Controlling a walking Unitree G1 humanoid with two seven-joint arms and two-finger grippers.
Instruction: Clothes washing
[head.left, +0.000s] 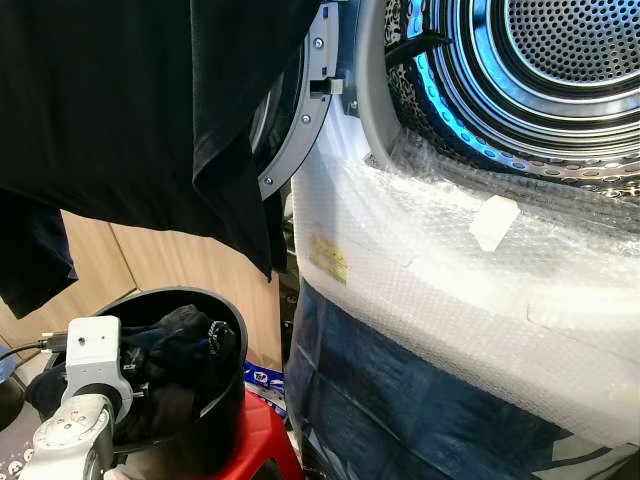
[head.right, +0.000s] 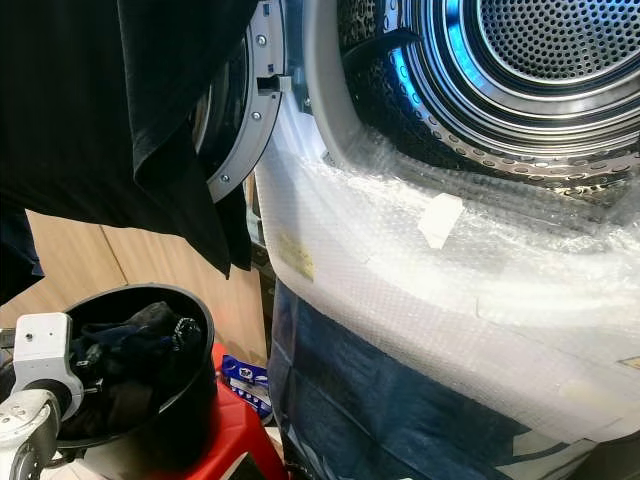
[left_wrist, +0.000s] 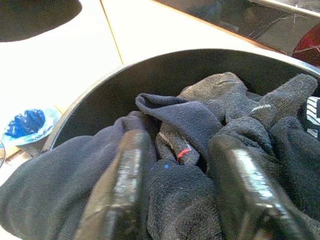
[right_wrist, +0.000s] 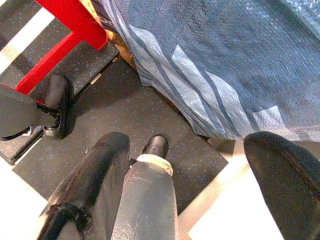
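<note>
My left gripper (left_wrist: 177, 200) down in the black bucket (left_wrist: 165, 70), fingers spread, pressed into dark socks (left_wrist: 200, 125), my right gripper (right_wrist: 200, 185) wide apart over floor (right_wrist: 125, 105), holding nothing

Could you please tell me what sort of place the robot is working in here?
Most likely a home laundry corner: an open washing machine drum, a black bucket full of dark socks on a red stool, and a dark garment hanging overhead.

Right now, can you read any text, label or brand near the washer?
Nothing reads clearly.
Yellow sticker on the bubble-wrapped washing machine front: print too small to read.
Blue packet beside the red stool: white lettering too blurred to read.
White tape patch: blank.
</note>
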